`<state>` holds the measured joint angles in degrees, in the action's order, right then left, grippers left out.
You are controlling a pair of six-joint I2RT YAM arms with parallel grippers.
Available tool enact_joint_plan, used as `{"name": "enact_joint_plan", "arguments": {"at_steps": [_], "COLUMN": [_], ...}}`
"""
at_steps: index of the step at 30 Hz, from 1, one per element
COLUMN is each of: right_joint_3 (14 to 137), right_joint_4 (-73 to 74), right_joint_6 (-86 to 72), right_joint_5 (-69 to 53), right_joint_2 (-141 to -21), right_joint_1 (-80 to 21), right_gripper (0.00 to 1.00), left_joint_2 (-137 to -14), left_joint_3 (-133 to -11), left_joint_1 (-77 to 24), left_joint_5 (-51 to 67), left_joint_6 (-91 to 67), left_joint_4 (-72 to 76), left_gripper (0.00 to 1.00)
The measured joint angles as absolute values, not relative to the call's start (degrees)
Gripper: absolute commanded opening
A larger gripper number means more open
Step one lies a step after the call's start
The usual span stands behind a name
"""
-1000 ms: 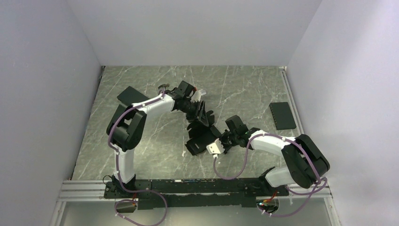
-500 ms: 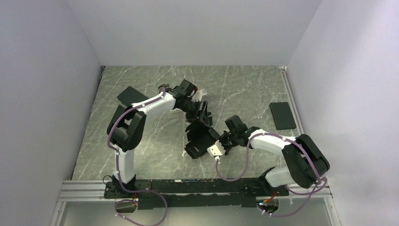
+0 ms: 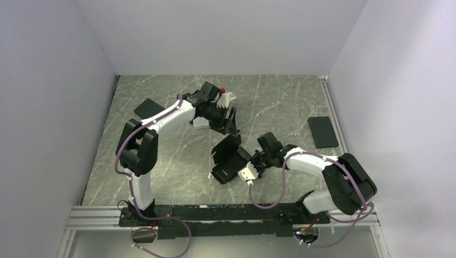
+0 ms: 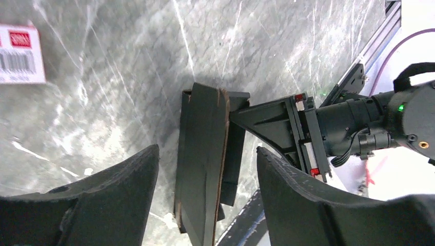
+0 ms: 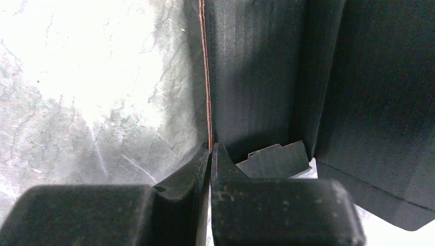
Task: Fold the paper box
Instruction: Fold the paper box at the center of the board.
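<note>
Top view puts the paper box [image 3: 226, 161] mid-desk [image 3: 279, 102], half folded, sitting between the two arms. You can't read the grips from up there, but the wrist cams sort that out.

Right wrist cam: the right gripper [image 5: 210, 151] is pinched tight on a thin upright panel of the box, with the brown cut edge running straight up from its fingers.

Left wrist cam: the left gripper [image 4: 206, 151] is spread wide. The box's raised panel is framed between its fingers, not touching as far as I can see. That cam also catches a white barcode label [image 4: 18, 54] lying on the desk.

There's open marble all round the box. One black slab [image 3: 322, 131] sits well off by the right edge, another [image 3: 146, 109] is far left, partly behind the left arm.
</note>
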<state>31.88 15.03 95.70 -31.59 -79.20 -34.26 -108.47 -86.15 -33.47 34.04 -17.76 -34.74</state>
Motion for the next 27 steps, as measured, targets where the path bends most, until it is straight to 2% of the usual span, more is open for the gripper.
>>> {"name": "enact_joint_plan", "arguments": {"at_steps": [6,13,21,27], "right_joint_3": [31.9,31.9,32.2,32.6], "right_joint_4": [15.9,16.7,18.6,20.1], "right_joint_6": [97.2,98.6,100.8,102.2], "right_joint_5": [-31.7,-32.2,-33.2,-33.6], "right_joint_2": [-79.2,-79.2,-79.2,-79.2], "right_joint_1": [-34.3,-34.3,-34.3,-34.3], "right_gripper": [0.0,0.0,0.0,0.0], "left_joint_2": [-108.4,-109.7,-121.4,-127.1], "left_joint_3": [-93.2,-100.0,-111.7,-112.9], "left_joint_1": [-33.5,-34.1,-38.6,-38.8], "left_joint_5": [33.9,39.0,44.0,45.5], "left_joint_6": [-7.6,9.7,28.0,36.2], "left_joint_4": [-37.3,-38.5,-46.9,-53.8], "left_gripper": [0.76,0.79,0.74,0.72]}}
